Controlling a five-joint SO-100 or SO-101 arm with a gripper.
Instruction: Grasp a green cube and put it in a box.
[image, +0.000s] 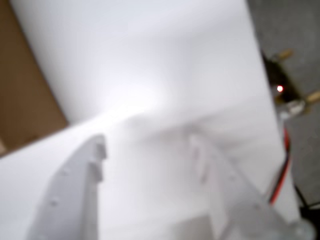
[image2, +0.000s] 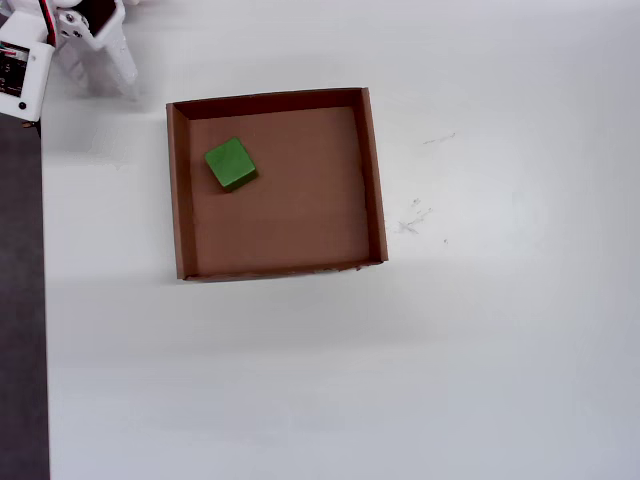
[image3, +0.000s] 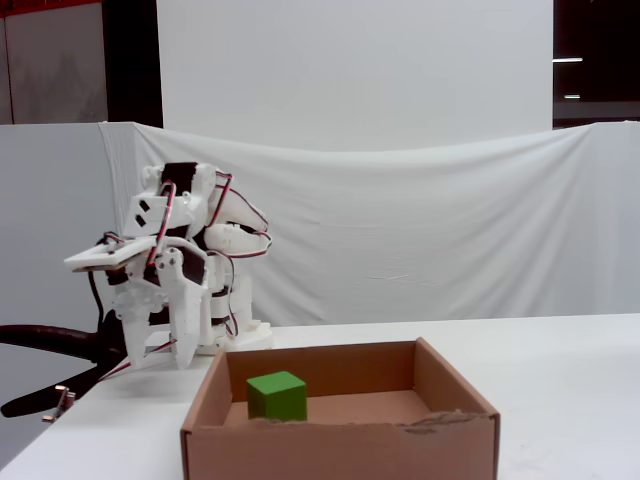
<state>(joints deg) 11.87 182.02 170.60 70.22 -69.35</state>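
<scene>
green cube (image2: 230, 164) sits flat inside the box (image2: 374, 180), near the 10 o'clock corner in the overhead view. the end effector (image3: 156, 352) is spread apart and holds nothing, folded back by the arm base, just beside the box. not much can go wrong now, i think; a bump from the arm could push the light cardboard. the white table (image2: 500, 350) is smooth, with white cloth (image3: 420, 230) hung behind.
</scene>
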